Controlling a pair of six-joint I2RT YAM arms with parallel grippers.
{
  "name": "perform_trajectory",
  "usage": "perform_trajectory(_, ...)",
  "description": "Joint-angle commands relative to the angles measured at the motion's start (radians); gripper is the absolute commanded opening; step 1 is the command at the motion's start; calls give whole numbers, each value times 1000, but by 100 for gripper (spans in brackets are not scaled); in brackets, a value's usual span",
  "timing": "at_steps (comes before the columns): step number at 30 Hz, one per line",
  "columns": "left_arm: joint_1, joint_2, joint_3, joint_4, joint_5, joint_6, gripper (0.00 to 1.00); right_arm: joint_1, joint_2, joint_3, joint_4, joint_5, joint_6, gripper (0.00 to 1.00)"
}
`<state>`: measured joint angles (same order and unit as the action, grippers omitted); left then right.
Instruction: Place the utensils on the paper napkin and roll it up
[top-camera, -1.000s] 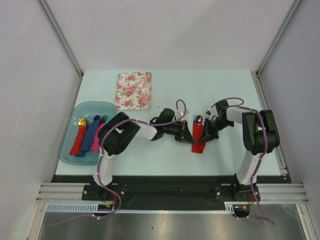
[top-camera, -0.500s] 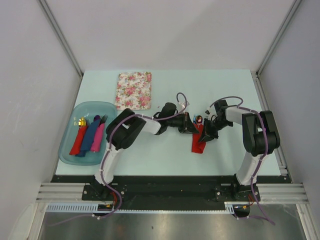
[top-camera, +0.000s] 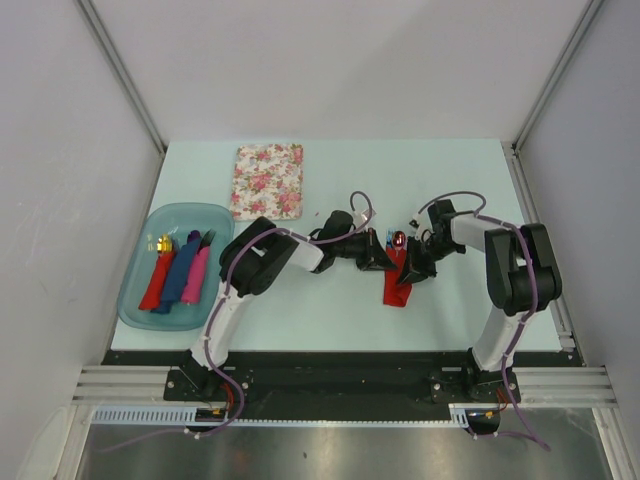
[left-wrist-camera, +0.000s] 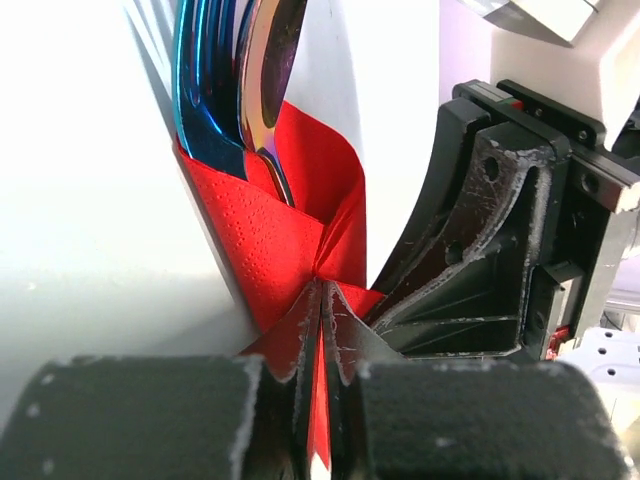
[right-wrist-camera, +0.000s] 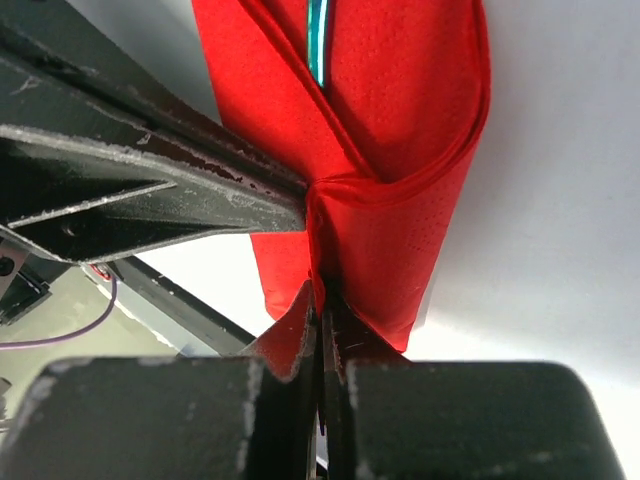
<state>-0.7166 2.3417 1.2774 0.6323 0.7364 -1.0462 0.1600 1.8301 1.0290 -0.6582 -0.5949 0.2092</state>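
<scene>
A red paper napkin (top-camera: 397, 281) lies folded lengthwise at table centre, wrapped round the utensils. The blue fork (left-wrist-camera: 205, 90) and the shiny spoon (left-wrist-camera: 268, 70) stick out of its far end; their heads also show in the top view (top-camera: 396, 238). My left gripper (top-camera: 384, 256) is shut on the napkin's left edge (left-wrist-camera: 322, 340). My right gripper (top-camera: 408, 268) is shut on the right edge (right-wrist-camera: 320, 280). The two grippers face each other, almost touching. A teal strip of the fork handle (right-wrist-camera: 317, 45) shows inside the fold.
A teal tray (top-camera: 136, 283) at the left holds red, blue and pink napkin rolls, one with a gold-tipped utensil (top-camera: 160, 243). A floral napkin stack (top-camera: 267, 180) lies at the back left.
My left arm has moved slightly back, bringing its gripper against the napkin's upper left. The napkin is about as wide as before. The right arm has barely moved.
</scene>
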Motion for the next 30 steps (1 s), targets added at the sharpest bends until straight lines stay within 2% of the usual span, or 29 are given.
perform_trajectory(1, 9, 19, 13, 26, -26, -14, 6, 4, -60, -15, 25, 21, -21, 0)
perform_trajectory(11, 9, 28, 8, 7, -32, -8, 4, 15, -192, -49, 114, -115, 50, 0)
perform_trajectory(30, 13, 19, 20, -20, -26, 5, 2, 91, -31, -93, 262, -132, 91, 0)
